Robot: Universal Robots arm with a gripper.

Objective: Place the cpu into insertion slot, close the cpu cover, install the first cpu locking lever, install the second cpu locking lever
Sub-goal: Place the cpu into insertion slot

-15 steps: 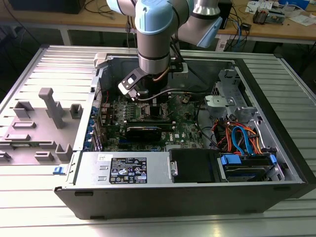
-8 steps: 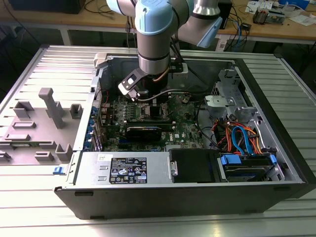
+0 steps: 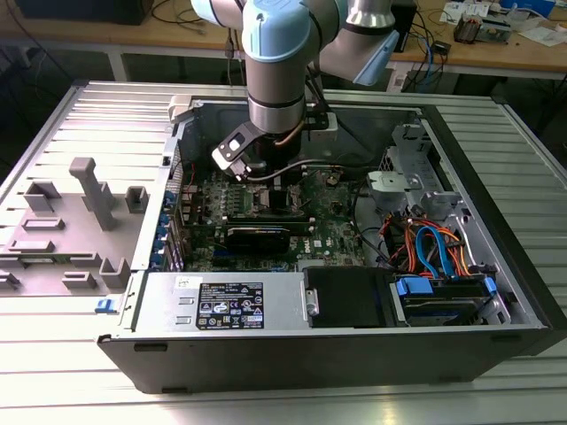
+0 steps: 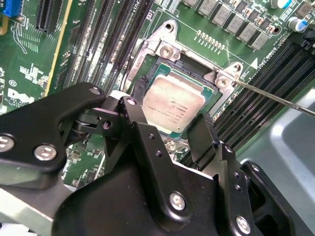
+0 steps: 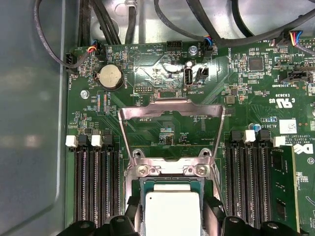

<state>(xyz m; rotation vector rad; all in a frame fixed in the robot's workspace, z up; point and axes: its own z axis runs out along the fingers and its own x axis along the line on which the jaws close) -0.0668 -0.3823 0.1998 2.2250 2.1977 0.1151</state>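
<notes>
We're seeing the gripper (image 4: 171,107) hanging right over the cpu (image 4: 173,101), with its fingers (image 4: 203,129) spread one on each side of it. In the first wrist view a thin gap is showing between each finger and the chip edge, so we're calling it open and gripping nothing. The cpu is lying flat inside the slot (image 5: 170,181), and it's looking level and seated as far as we can judge.

Just beyond, the cover (image 5: 172,105) is standing flipped back, hinge end beside the cpu, so it's not yet closed. A lever (image 4: 275,98) is sticking out as a thin rod past one slot corner, unlatched. Memory slots (image 5: 96,187) are flanking the slot on both sides of the board (image 5: 162,73). Farthest out, the arm (image 3: 279,62) is reaching down into the case (image 3: 354,354).

We're judging the main risk to be the fingers sitting so near the chip edges. Any sideways drift while lifting could be catching a corner and tipping the cpu. A tilted chip under a closing cover would be bending pins. The fingers could also be snagging the memory slots.
</notes>
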